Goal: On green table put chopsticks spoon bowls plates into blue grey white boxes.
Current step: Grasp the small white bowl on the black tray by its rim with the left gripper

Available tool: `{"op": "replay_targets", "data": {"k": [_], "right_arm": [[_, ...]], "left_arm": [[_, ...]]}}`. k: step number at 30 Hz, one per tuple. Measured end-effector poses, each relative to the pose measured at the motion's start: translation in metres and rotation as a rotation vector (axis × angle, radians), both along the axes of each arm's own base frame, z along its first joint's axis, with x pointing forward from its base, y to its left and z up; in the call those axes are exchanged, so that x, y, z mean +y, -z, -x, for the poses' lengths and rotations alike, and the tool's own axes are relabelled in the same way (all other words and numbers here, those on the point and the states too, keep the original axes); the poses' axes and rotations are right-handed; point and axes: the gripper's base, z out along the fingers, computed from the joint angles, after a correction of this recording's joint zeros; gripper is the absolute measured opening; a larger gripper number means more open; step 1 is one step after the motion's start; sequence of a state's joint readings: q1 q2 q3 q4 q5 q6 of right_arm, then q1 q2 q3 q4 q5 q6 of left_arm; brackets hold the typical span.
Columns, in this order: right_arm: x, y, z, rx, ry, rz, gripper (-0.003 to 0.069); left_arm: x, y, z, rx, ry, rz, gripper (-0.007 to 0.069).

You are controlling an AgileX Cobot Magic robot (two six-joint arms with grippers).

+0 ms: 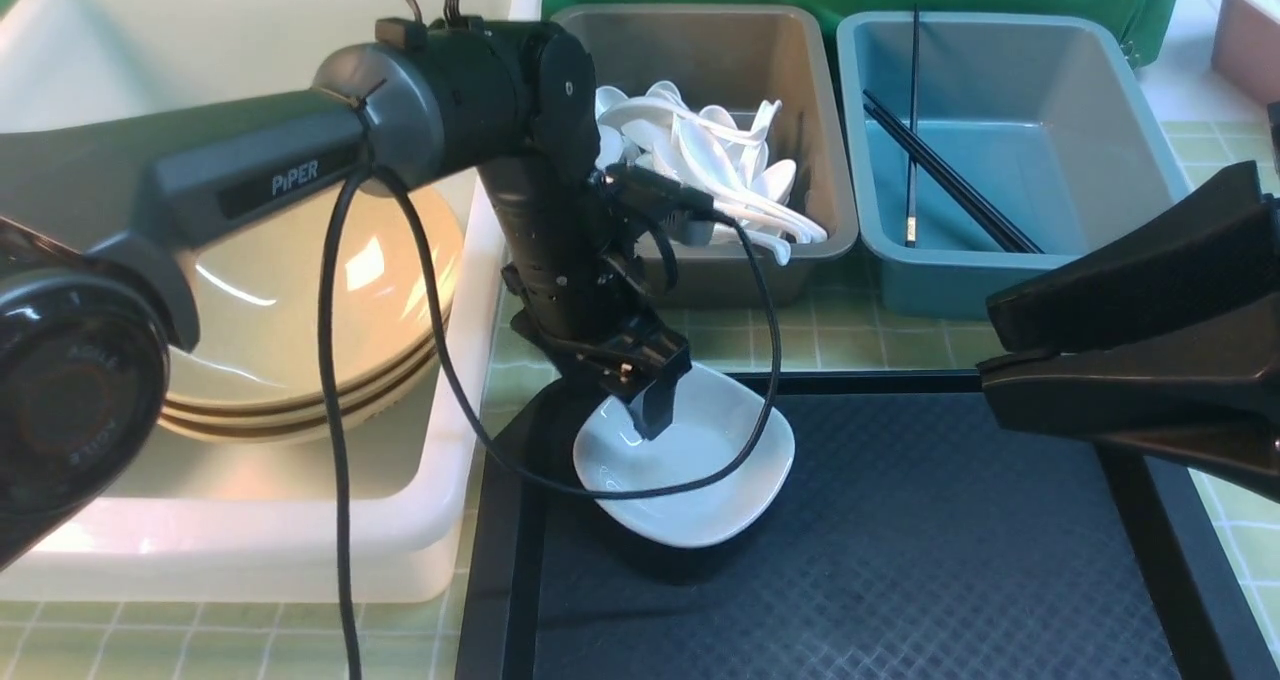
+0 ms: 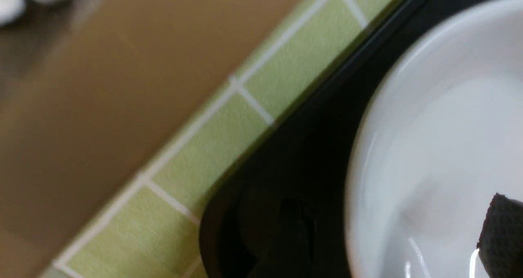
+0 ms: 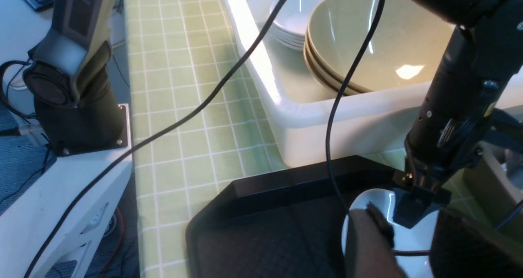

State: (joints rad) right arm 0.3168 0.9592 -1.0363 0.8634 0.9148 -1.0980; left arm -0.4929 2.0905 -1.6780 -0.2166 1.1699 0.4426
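A white plate (image 1: 700, 470) lies at the back left corner of the black tray (image 1: 900, 540). My left gripper (image 1: 640, 415) is open and reaches down over the plate's rim. One finger (image 2: 500, 229) is inside the dish; the other is dark outside it. My right gripper (image 1: 988, 352) hovers open and empty over the tray's right side. Tan bowls (image 1: 330, 310) and stacked plates (image 3: 292, 16) sit in the white box (image 1: 470, 520). Spoons (image 1: 720, 160) fill the grey box (image 1: 735, 50). Chopsticks (image 1: 950, 185) lie in the blue box (image 1: 1010, 80).
The green table (image 1: 860, 330) shows between the tray and the boxes. A pinkish tub (image 1: 1245, 30) stands at the far right back. The left arm's cable (image 1: 440, 360) droops across the white box's rim and the plate.
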Motion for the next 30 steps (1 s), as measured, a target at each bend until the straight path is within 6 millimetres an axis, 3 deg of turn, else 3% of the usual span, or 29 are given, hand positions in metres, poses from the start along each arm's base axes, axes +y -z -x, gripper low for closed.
{"op": "replay_targets", "data": {"k": [4,9,16,19,20,21,23,24,25,27,30], "right_arm": [[0.0,0.0,0.0,0.0,0.0,0.0,0.0235],[0.0,0.0,0.001,0.006,-0.009,0.003,0.0235],[0.0,0.001,0.002,0.011,-0.016,0.006,0.0235],[0.0,0.001,0.002,0.012,-0.017,0.007,0.0235],[0.0,0.001,0.002,0.012,-0.017,0.007,0.0235],[0.0,0.001,0.002,0.012,-0.017,0.007,0.0235],[0.0,0.001,0.002,0.012,-0.018,0.007,0.0235],[0.0,0.001,0.002,0.012,-0.018,0.007,0.0235],[0.0,0.001,0.002,0.012,-0.018,0.007,0.0235],[0.0,0.001,0.002,0.013,-0.017,0.007,0.0235],[0.0,0.001,0.002,0.015,-0.017,0.007,0.0235]], "left_arm": [[-0.004,0.005,0.003,0.05,0.048,0.028,0.0523],[-0.006,0.031,0.0,0.115,0.046,0.005,0.052],[-0.012,0.031,0.0,0.149,0.029,0.085,0.0514],[-0.017,0.032,0.001,0.169,0.036,0.146,0.0448],[-0.021,0.032,0.001,0.18,0.034,0.186,0.0365],[-0.021,0.032,0.001,0.18,0.035,0.19,0.0353],[-0.024,0.031,0.002,0.189,0.036,0.219,0.0187],[-0.024,0.032,0.002,0.19,0.037,0.219,0.0173],[-0.025,0.031,0.002,0.191,0.039,0.226,0.0076],[-0.025,0.032,0.003,0.191,0.045,0.228,0.0024],[-0.025,0.03,0.003,0.194,0.047,0.235,0.0015]]}}
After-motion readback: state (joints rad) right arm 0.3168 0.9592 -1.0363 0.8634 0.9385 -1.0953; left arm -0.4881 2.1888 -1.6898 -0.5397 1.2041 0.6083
